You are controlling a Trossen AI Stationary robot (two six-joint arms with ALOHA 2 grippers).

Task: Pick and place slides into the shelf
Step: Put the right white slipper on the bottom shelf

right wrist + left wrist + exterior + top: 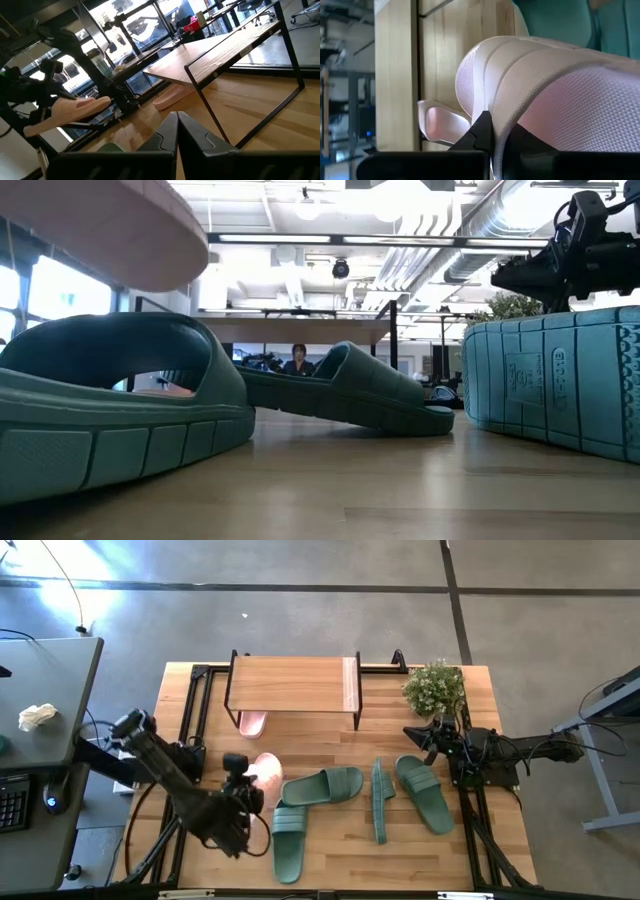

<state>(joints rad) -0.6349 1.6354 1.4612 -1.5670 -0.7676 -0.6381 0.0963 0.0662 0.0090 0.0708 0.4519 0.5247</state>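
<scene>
The left pincer is clamped on a light pink slide, lifted off the desk. Beyond it, under the shelf, lies the other pink slide. Beside the pincer — toward the right arm — four dark green slides lie scattered. The right pincer waits near the plant, fingers together.

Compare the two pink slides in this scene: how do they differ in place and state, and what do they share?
1. The pink slide under the shelf lies on the table beneath the shelf; the held pink slide is out in front of the shelf, beside the green slides.
2. The one under the shelf is free; the held one is clamped in the shut left gripper.
Both are light pink rubber.
</scene>
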